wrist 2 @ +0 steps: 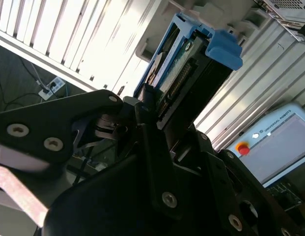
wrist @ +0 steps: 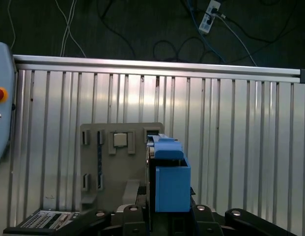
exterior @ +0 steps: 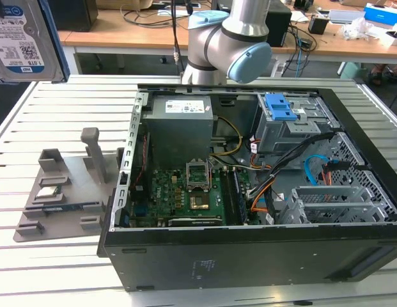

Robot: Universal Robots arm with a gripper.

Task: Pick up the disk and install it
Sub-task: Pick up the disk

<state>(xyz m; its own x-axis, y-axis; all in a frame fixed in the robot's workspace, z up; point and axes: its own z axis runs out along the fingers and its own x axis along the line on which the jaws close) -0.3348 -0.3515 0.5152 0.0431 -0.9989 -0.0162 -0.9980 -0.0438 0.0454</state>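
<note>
The disk (exterior: 22, 38) hangs high at the exterior view's far left, close to that camera, its white-and-blue label facing out and its blue frame along the edge. In both wrist views my gripper (wrist 2: 164, 115) (wrist: 169, 216) is shut on the disk (wrist 2: 184, 64), black fingers (wrist 2: 145, 123) clamping one end while the blue frame (wrist: 169, 182) sticks out beyond them. It is held in the air above the slatted table, well away from the open computer case (exterior: 249, 192).
Inside the case sits a grey drive cage with a blue latch (exterior: 286, 114), beside cables and the motherboard. A grey fixture (exterior: 64, 185) (wrist: 118, 162) on the table holds a small processor chip (wrist: 120, 140). A teach pendant (wrist 2: 285, 142) lies at the table's edge.
</note>
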